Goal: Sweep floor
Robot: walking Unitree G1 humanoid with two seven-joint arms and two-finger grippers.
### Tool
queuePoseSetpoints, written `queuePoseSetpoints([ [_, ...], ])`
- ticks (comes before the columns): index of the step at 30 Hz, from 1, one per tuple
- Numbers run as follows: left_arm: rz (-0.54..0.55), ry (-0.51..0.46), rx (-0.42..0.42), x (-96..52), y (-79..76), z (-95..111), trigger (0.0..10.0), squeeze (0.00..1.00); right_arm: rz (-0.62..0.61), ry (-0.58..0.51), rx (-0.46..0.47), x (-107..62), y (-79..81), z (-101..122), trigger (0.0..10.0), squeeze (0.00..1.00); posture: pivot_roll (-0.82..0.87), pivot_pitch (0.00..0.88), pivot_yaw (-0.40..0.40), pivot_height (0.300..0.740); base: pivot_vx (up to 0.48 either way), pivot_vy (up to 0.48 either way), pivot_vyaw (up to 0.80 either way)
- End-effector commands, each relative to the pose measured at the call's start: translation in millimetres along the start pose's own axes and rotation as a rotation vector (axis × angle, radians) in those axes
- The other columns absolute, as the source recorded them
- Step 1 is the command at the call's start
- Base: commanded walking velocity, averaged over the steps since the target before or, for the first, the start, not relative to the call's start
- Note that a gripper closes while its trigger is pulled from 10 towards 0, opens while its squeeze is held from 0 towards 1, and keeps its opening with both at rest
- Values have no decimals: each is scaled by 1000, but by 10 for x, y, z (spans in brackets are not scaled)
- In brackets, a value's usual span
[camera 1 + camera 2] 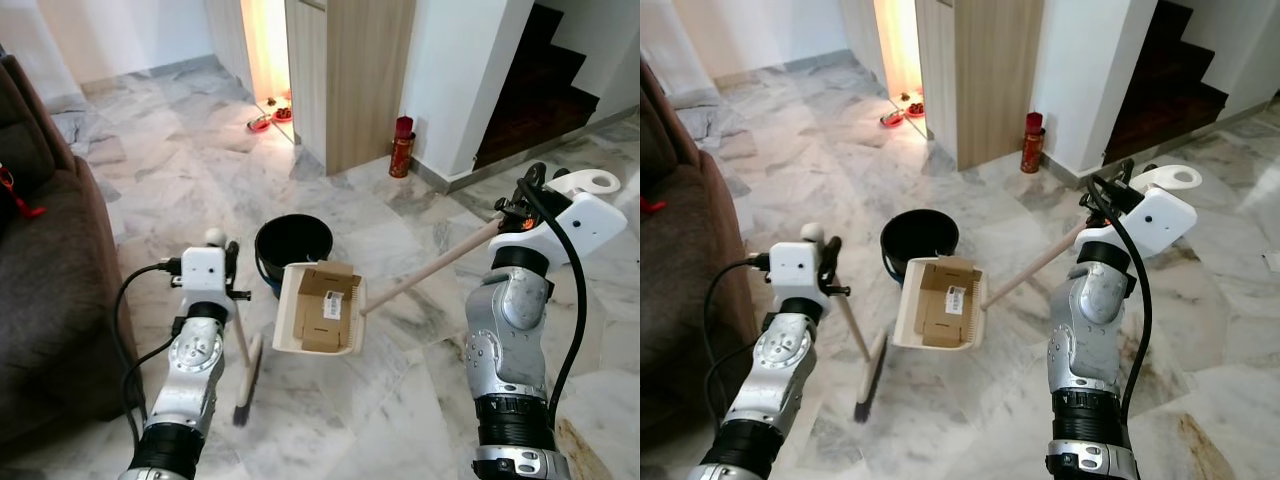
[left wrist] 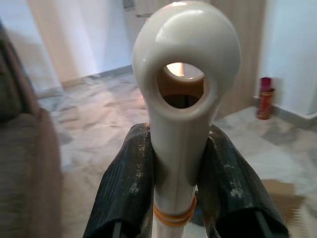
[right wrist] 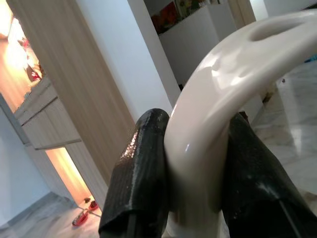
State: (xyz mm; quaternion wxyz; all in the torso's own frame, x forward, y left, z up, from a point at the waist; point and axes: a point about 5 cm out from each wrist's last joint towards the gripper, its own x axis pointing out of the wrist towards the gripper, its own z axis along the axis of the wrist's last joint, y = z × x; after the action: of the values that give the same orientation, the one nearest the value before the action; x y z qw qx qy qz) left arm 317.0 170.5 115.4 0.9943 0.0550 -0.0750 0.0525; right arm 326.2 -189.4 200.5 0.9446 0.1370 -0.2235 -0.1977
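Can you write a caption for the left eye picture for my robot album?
Robot's right gripper tips a dustpan holding cardboard toward a black bucket; left gripper holds the broom.

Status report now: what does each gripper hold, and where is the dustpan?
Left gripper shut on broom. Right gripper shut on dustpan handle. Cardboard in pan, raised beside black bucket. Nothing blocking.

cardboard (image 1: 943,301) in dustpan (image 1: 906,312) beside bucket (image 1: 919,236)

Black bucket (image 1: 293,240), cream dustpan (image 1: 285,310), brown cardboard (image 1: 325,308), grey-veined marble floor (image 1: 170,160)
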Motion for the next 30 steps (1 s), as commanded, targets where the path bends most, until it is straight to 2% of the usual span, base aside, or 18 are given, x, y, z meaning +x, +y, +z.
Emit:
queuePoseSetpoints([
  [1, 63, -73, 41, 29, 182, 148, 10000, 0, 35, -94, 64, 66, 127, 233, 10000, 0, -19, 0, 28, 740, 251, 0, 0],
  [3, 76, -75, 47, 11, 230, 152, 10000, 0, 36, -94, 64, 64, 125, 236, 10000, 0, -24, 0, 27, 740, 251, 0, 0],
  [5, 137, -64, 69, -79, 409, 124, 10000, 0, 34, -96, 69, 69, 120, 246, 10000, 0, -14, 0, 17, 740, 253, 0, 0],
  [9, 196, -38, 89, -211, 585, 68, 10000, 0, 44, -91, 76, 86, 131, 250, 10000, 0, 2, 0, 8, 740, 251, 0, 0],
  [15, 206, -40, 97, -269, 571, 60, 10000, 0, 68, -84, 85, 103, 179, 250, 10000, 0, 14, 0, -5, 740, 282, 0, 0],
  [30, 208, -47, 86, -244, 520, 95, 10000, 0, 107, -123, 125, 137, 281, 381, 10000, 0, 15, 0, -11, 740, 333, 0, 0],
])
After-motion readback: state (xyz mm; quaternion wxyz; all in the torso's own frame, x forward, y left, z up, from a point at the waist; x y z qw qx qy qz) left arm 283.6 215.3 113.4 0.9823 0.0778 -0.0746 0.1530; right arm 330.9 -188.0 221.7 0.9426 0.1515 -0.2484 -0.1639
